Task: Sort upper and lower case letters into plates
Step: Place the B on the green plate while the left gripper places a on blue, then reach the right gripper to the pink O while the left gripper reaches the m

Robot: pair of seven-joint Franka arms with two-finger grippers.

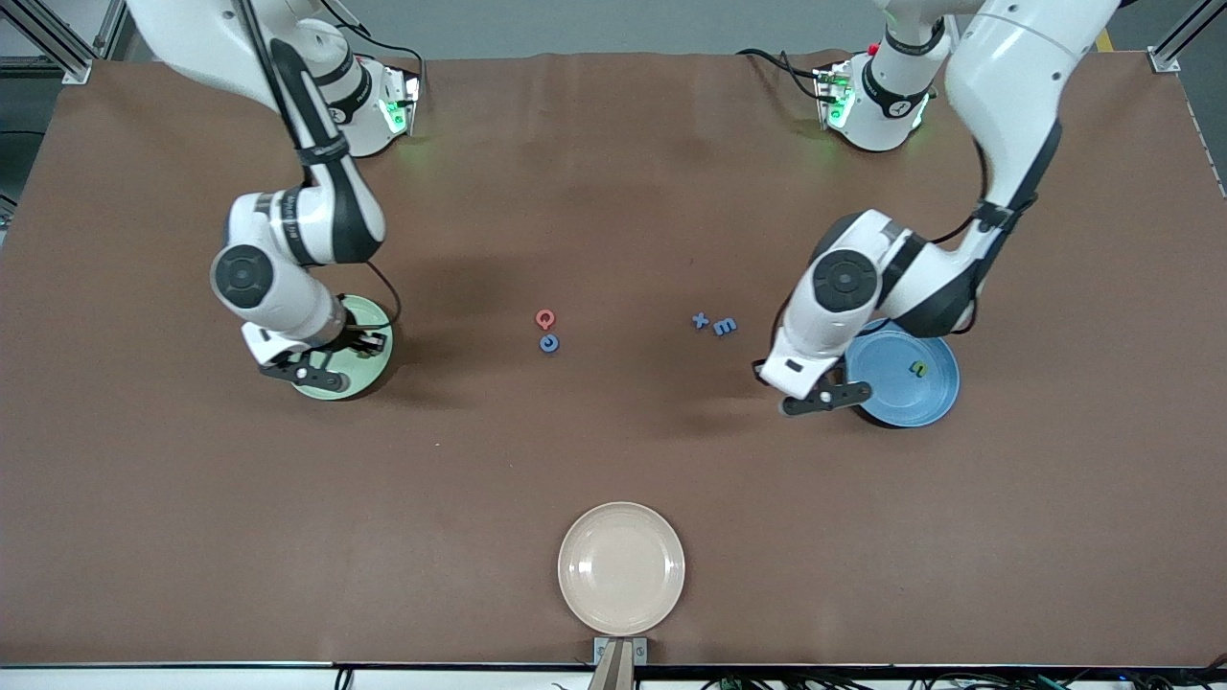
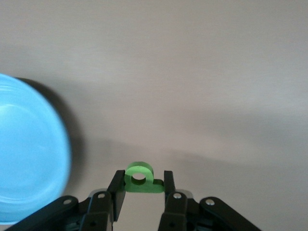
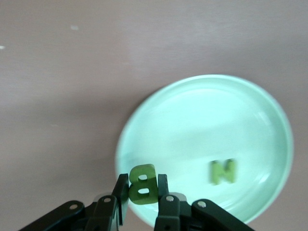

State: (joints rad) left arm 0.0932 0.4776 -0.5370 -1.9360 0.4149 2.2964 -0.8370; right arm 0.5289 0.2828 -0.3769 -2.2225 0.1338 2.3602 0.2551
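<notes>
My right gripper [image 1: 357, 341] hangs over the pale green plate [image 1: 372, 321], shut on a green B [image 3: 142, 186] at the plate's edge [image 3: 207, 120]. A green N [image 3: 222, 172] lies in that plate. My left gripper [image 1: 813, 381] is over the table just beside the blue plate [image 1: 935, 402], shut on a green p [image 2: 140, 179]; the blue plate also shows in the left wrist view [image 2: 29, 154]. A green n [image 1: 918, 369] lies in the blue plate. A red Q [image 1: 544, 318], blue C [image 1: 548, 343], blue x [image 1: 701, 321] and blue m [image 1: 726, 327] lie mid-table.
A beige plate [image 1: 621, 567] sits near the table's front edge, nearest the front camera. The brown table [image 1: 613, 450] lies bare between it and the letters. Both arm bases stand along the table's back edge.
</notes>
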